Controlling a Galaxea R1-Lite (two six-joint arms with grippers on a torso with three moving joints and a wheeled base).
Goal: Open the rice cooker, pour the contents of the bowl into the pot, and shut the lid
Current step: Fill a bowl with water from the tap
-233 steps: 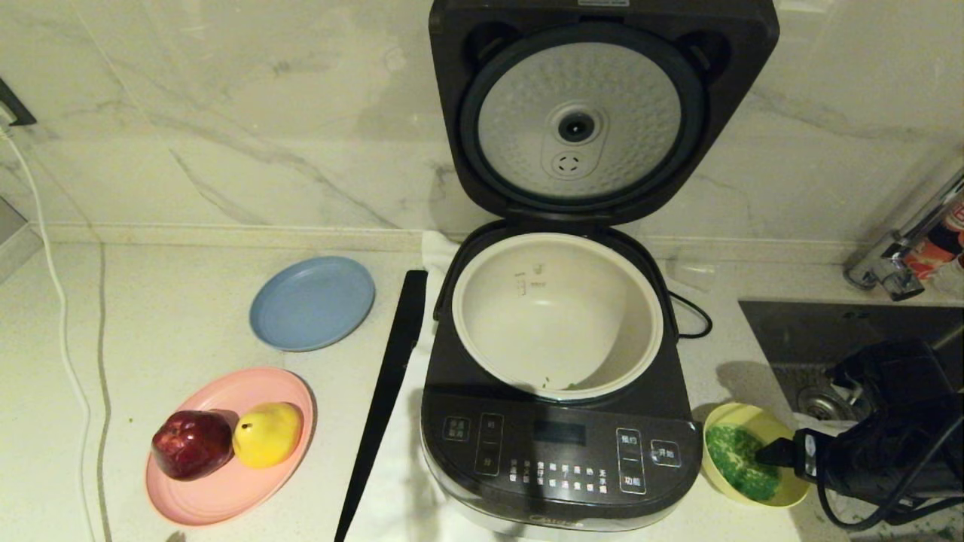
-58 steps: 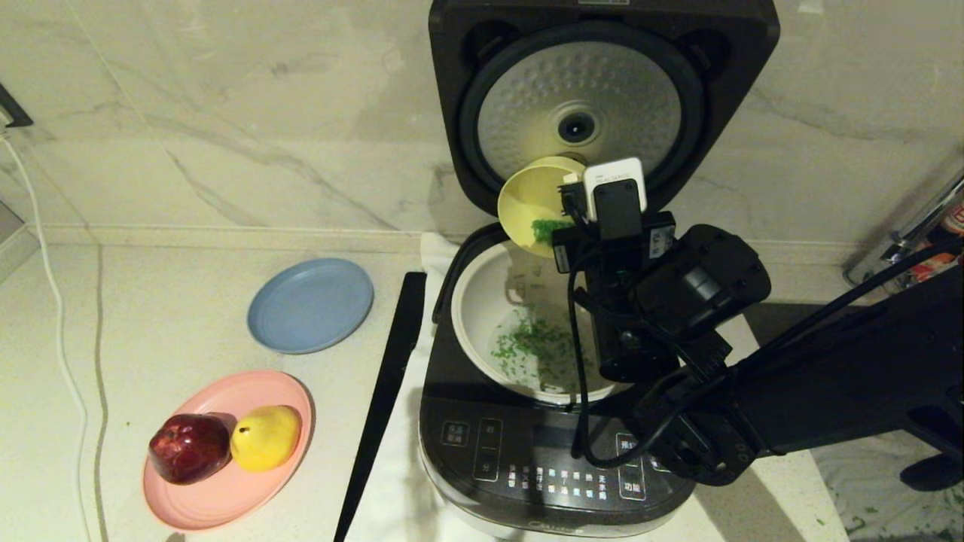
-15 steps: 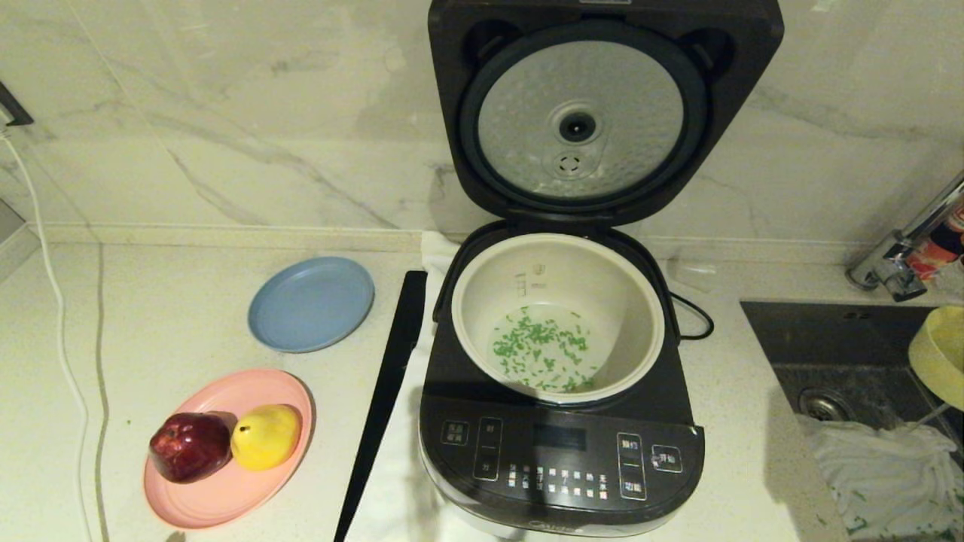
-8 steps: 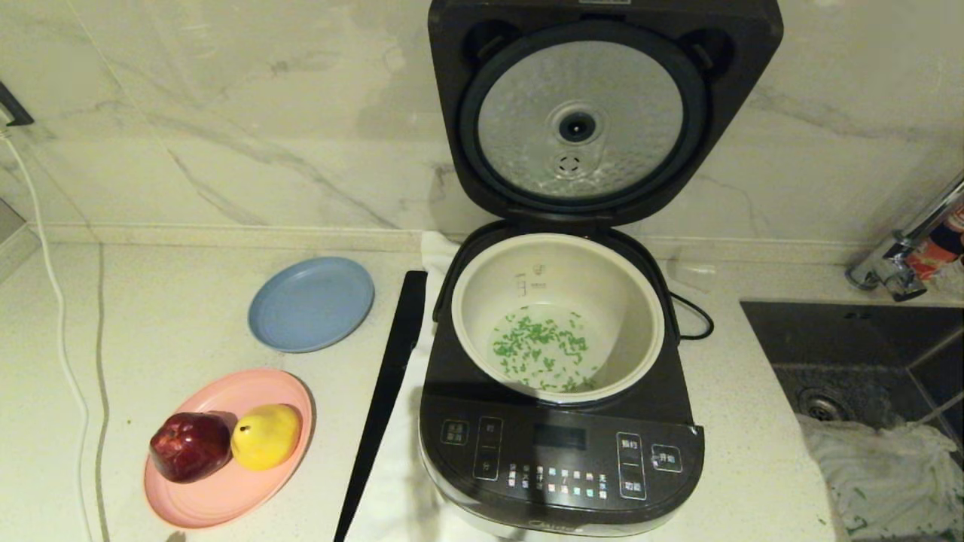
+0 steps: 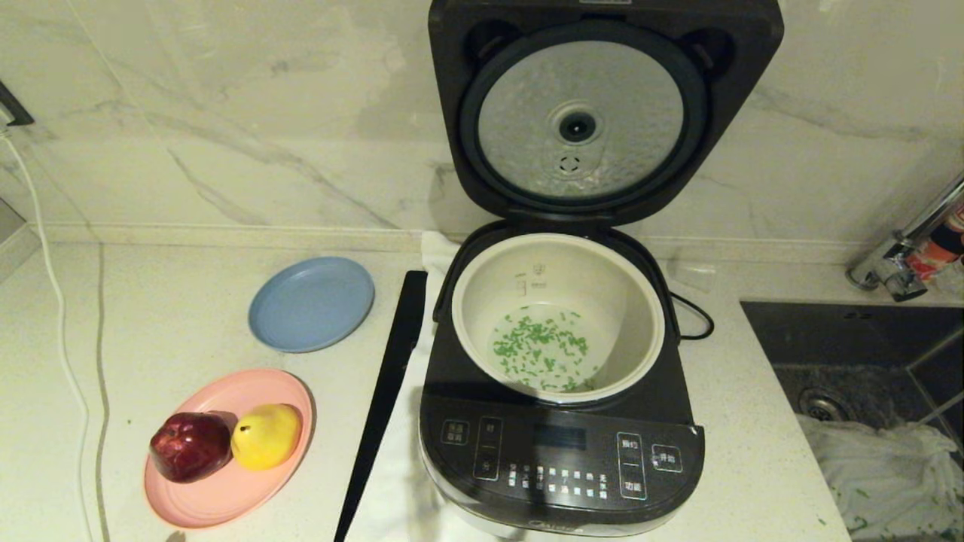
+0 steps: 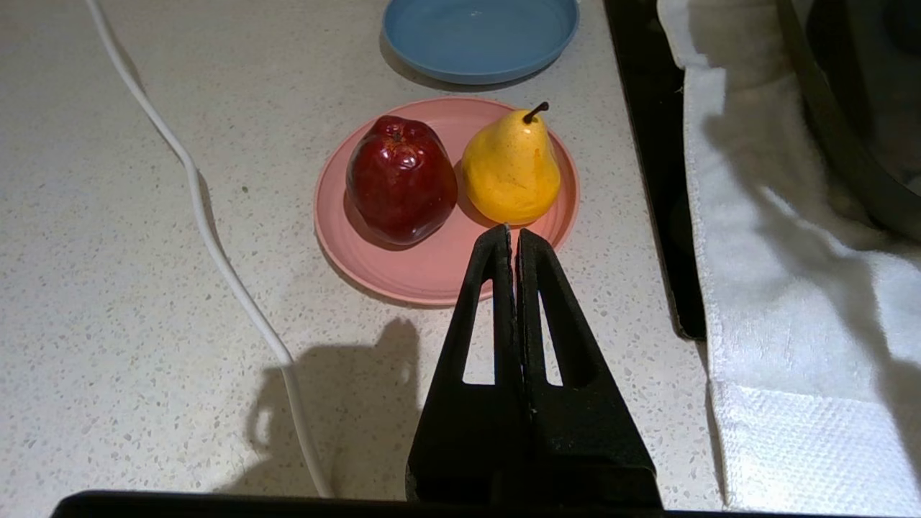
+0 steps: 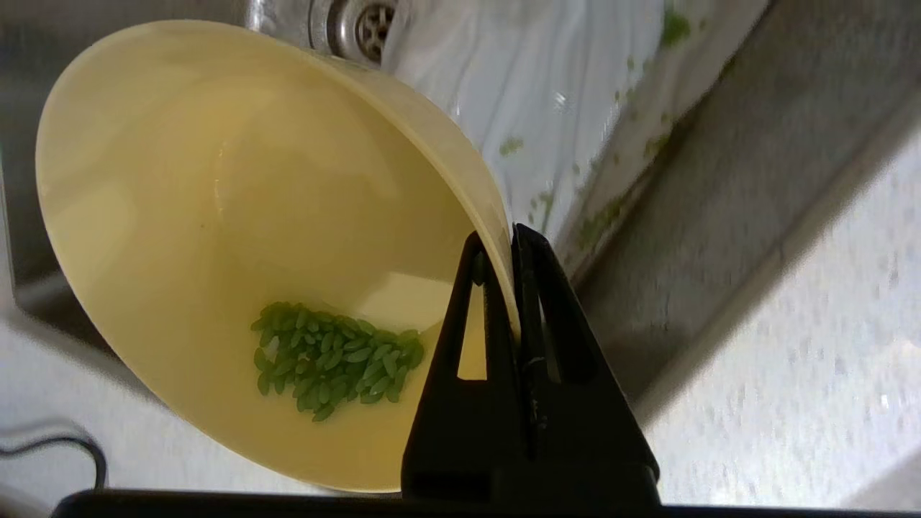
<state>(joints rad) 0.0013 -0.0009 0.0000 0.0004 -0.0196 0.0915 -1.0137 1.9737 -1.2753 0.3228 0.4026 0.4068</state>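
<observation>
Pale-yellow plastic, the bowl (image 7: 237,216) is pinched by its thin rim in the closed right gripper (image 7: 512,241), tilted over the steel sink (image 7: 360,21), a small clump of green grains (image 7: 334,360) left inside. Scattered grains are seen in the cream pot (image 5: 557,316) of the rice cooker (image 5: 561,459). Pouring is judged done; setting the bowl down and swinging the upright dimpled lid (image 5: 580,117) shut are called for. The left gripper (image 6: 512,234) is parked closed by the pink plate (image 6: 424,270).

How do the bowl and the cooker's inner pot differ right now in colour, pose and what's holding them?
The bowl is pale yellow; the pot is cream-white. The bowl is tipped on its side, its rim pinched by the right pincer near the sink; the pot sits upright in the rice cooker. Both hold green grains: a small clump in the bowl, a scatter in the pot.
</observation>
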